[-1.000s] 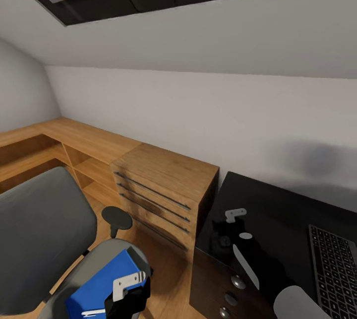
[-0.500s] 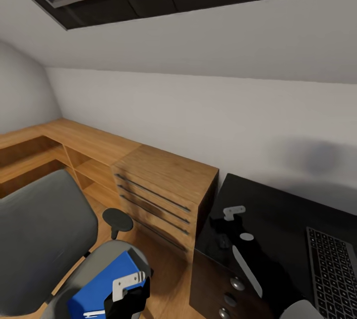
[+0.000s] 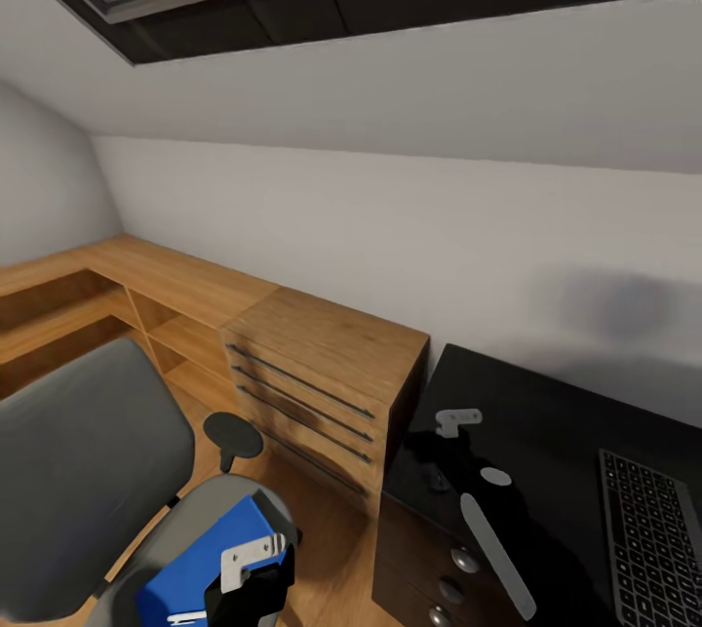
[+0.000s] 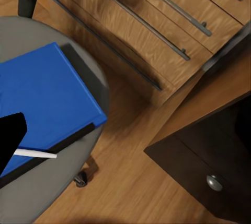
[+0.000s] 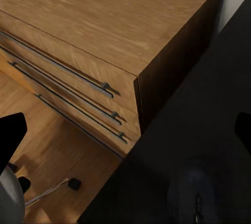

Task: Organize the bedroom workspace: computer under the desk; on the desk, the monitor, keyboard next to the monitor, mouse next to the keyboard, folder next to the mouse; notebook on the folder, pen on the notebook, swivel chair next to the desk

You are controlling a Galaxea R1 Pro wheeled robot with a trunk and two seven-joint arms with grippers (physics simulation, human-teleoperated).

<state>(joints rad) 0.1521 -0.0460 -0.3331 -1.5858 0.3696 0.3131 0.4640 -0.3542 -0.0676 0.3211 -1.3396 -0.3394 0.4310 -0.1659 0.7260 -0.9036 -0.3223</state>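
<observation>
Left gripper (image 3: 252, 570), jaw state not discernible, hovered over the blue folder (image 3: 200, 559) lying on the swivel chair (image 3: 88, 471) seat at near left, while right gripper (image 3: 450, 432), likewise indeterminate, hung over the black tabletop (image 3: 546, 432) left of the keyboard (image 3: 653, 534).

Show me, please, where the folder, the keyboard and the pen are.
folder (image 4: 44, 96), left wrist view, blue cover
keyboard (image 3: 651, 529), head view, middle of the keys
pen (image 4: 35, 153), left wrist view, white shaft
</observation>
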